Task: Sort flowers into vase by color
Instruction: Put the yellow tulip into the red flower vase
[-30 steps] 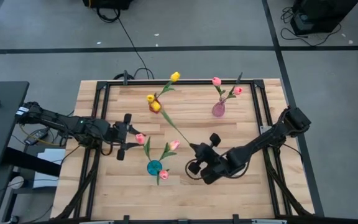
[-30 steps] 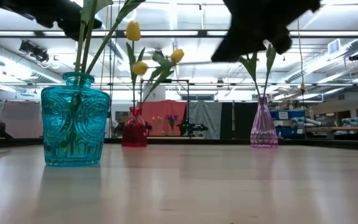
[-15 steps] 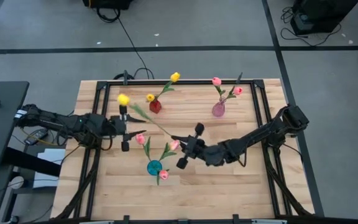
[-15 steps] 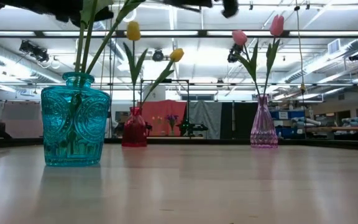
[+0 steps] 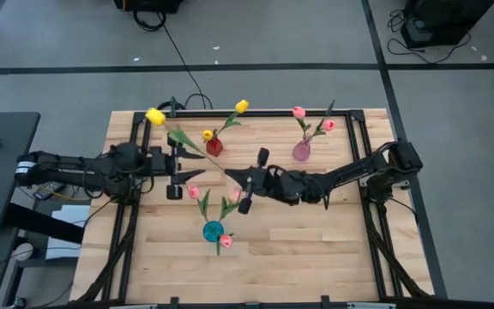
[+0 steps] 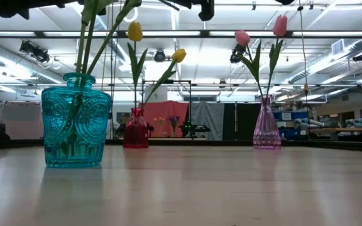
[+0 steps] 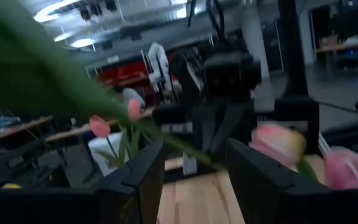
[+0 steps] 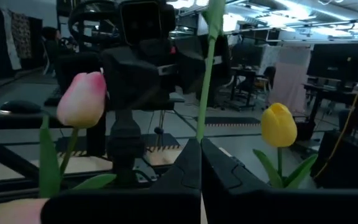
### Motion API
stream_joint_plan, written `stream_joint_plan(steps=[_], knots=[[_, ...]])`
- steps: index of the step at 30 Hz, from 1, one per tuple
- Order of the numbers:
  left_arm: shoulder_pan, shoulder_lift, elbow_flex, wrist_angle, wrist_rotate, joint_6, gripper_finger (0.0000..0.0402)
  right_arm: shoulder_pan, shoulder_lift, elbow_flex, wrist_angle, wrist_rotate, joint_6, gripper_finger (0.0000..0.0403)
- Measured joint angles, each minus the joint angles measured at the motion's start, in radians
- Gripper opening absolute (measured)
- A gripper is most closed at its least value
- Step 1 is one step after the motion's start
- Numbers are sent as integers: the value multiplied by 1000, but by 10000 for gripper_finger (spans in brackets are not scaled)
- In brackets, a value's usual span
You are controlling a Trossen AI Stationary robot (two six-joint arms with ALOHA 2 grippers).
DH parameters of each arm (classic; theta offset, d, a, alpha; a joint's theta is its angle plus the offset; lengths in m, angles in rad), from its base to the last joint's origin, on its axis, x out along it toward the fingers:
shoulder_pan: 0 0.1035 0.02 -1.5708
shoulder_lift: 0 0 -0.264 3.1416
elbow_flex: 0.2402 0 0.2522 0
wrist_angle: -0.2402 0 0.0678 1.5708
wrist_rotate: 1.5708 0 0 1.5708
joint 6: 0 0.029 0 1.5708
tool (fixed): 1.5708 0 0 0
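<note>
since the earlier frames the right gripper point(image 5: 245, 175) has carried its yellow tulip point(image 5: 155, 117) further away from the teal vase point(image 5: 213, 230), toward the left arm's side. a second ago the flower head lay close beside the red vase point(image 5: 214, 147); half a second ago it was above the left gripper; now it hangs near the table's far left corner, beyond the red vase. the right arm has stretched out flatter across the table point(image 5: 316, 249), its gripper having moved from beside the teal vase to a spot between the teal vase and the red vase. the left gripper point(image 5: 177, 172) has shifted slightly nearer the red vase.

right gripper: fingers clenched tight on the thin green stem of the yellow tulip, as the right wrist view shows, the stem rising straight out from between the closed fingers point(image 8: 185, 171). the arm reaches high from the table's right edge, wrist pointed at the left arm.

left gripper: fingers point(image 7: 143, 174) part open, grasping nothing. the held stem passes across the gap between them in the left wrist view; contact cannot be told. the left arm lies level, reaching in from the left edge, just beside the red vase.

other flowers: the teal vase holds pink tulips point(image 5: 194, 191); the red vase holds two yellow tulips point(image 5: 242, 106); the pink vase point(image 5: 302, 151), well apart from the teal vase at the far right, holds two pink tulips point(image 5: 298, 112).
</note>
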Motion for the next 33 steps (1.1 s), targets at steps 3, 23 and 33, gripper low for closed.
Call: stream_joint_plan(steps=[3, 23, 33], knots=[[5, 4, 0, 45, 3, -2, 171, -12, 0, 0, -4, -19, 1, 4], [28, 4, 0, 84, 3, -180, 99, 12, 0, 1, 62, -44, -97, 5], [28, 4, 0, 164, 21, -191, 99, 5, 1, 1, 33, -44, -88, 5]])
